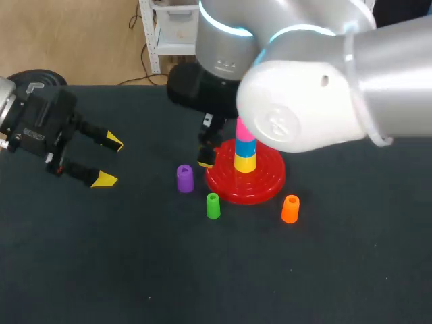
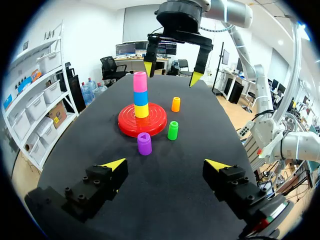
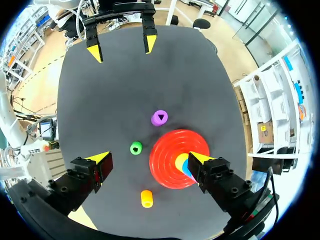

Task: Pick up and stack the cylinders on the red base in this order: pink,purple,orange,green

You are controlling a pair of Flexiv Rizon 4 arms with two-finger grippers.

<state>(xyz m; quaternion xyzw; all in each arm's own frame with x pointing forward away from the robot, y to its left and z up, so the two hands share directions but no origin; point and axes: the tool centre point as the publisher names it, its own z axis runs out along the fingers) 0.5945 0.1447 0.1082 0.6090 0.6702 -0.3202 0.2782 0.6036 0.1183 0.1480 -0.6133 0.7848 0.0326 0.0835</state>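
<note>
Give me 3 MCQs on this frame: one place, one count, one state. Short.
1. Where is the purple cylinder? A) on the stack B) on the table beside the red base C) between fingers
2. How many cylinders are in the stack? A) one B) three C) five
3. The left gripper is: A) open, empty B) shut on a cylinder C) out of view
Answers: B, it stands alone on the table; B, three colour bands show; A, its fingers spread around nothing.

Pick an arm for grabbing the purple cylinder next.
Right, probably: the open right gripper hangs over the red base, purple cylinder close beside it; the left gripper, also open, sits farther off.
</note>
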